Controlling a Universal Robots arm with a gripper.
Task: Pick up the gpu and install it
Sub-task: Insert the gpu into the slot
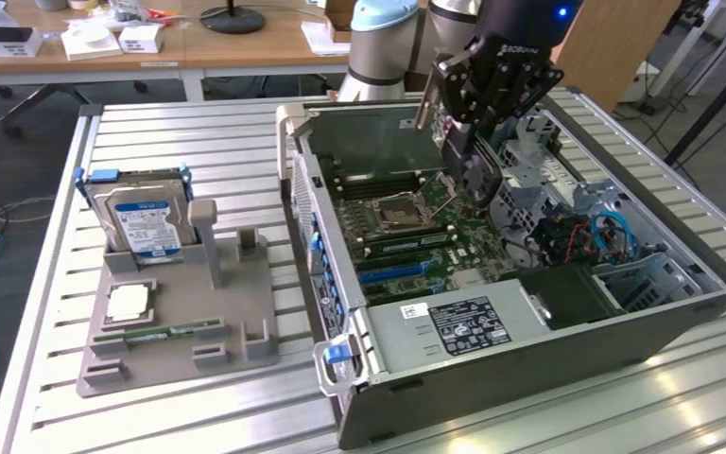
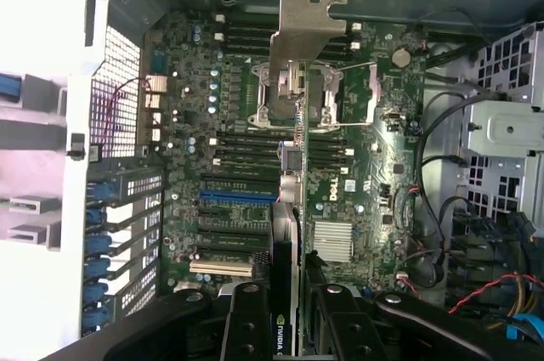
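Gpu [image 2: 285,242], pinched edge-on in the claw [image 2: 285,314], hangs above the motherboard [image 2: 365,183], its long axis seemingly crosswise to the blue slot [image 2: 238,195].

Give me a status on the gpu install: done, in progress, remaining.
Done: the gpu is picked up, with the tool shut on it. In hand: the card hangs edge-on over the motherboard inside the open computer case, its metal bracket at the far end. Left: it does not look seated in an expansion slot yet.

Inside case [image 1: 527,378], gpu [image 2: 291,166] over motherboard [image 1: 407,222]; beside case, hard drive [image 1: 146,222] on tray [image 1: 231,303]
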